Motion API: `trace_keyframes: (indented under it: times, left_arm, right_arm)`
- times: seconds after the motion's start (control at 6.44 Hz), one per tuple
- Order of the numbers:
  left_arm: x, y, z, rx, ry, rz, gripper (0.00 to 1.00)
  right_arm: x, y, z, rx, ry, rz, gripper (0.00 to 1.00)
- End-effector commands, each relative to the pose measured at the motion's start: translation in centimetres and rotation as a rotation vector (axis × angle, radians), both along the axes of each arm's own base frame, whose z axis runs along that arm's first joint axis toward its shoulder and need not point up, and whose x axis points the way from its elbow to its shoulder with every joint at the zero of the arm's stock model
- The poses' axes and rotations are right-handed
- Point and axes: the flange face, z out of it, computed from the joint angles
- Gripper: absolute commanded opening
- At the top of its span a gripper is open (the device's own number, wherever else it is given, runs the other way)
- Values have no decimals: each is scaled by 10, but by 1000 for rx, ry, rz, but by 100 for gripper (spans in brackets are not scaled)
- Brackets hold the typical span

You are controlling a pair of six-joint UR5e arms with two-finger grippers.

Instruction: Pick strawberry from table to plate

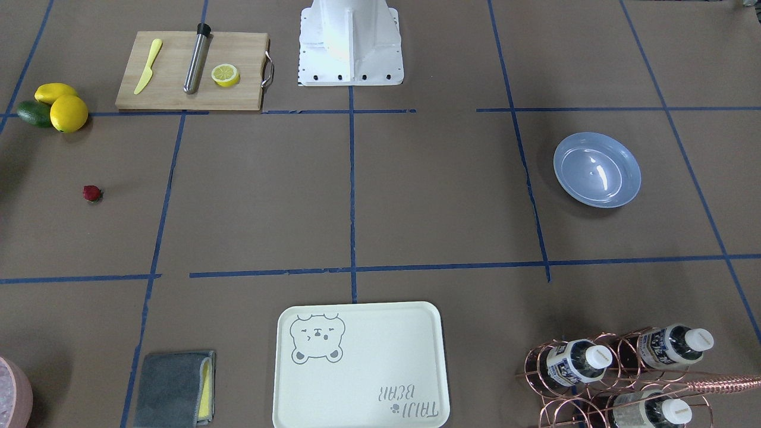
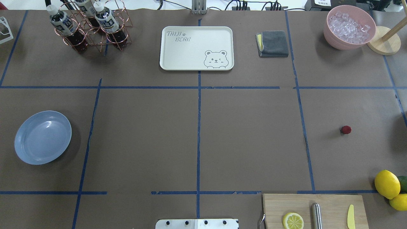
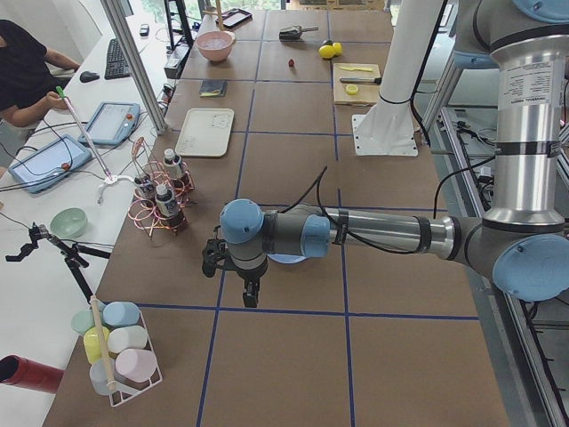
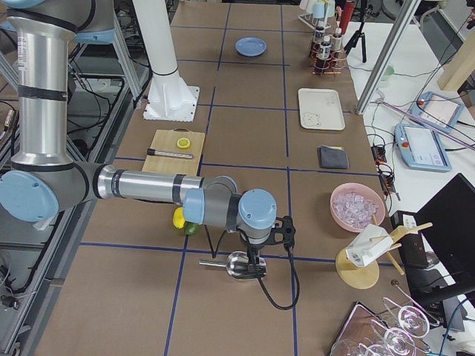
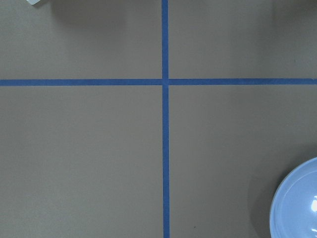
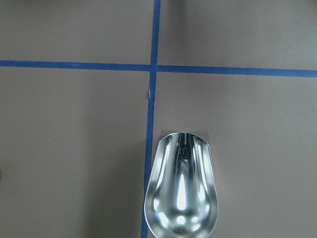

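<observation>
Overhead: the strawberry (image 2: 346,129) lies untouched on the table (image 2: 248,143) at 3 o'clock, the empty plate (image 2: 43,137) well apart at 9 o'clock; you have the whole pick and placement ahead, and whether the fingers of the left gripper (image 3: 252,298) or right gripper (image 4: 254,261) are spread cannot be told.

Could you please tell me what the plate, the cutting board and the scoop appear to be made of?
The plate looks like glossy light-blue plastic, judging by the sharp glare streaks on it. The cutting board seems to be pale matte wood, with faint grain. The scoop is probably polished metal: it shows mirror-like reflections.
</observation>
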Motion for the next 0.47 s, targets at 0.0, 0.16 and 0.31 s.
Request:
trace_keyframes:
  times: [0.0, 0.16, 0.31]
  left_arm:
    - [2, -5, -8, 16, 2, 2, 100]
    - [12, -9, -20, 46, 10, 14, 100]
    - [47, -14, -29, 87, 17, 35, 100]
  right_arm:
    - [0, -5, -4, 11, 3, -1, 100]
    - [0, -8, -8, 21, 4, -2, 100]
    - [0, -8, -10, 27, 4, -2, 100]
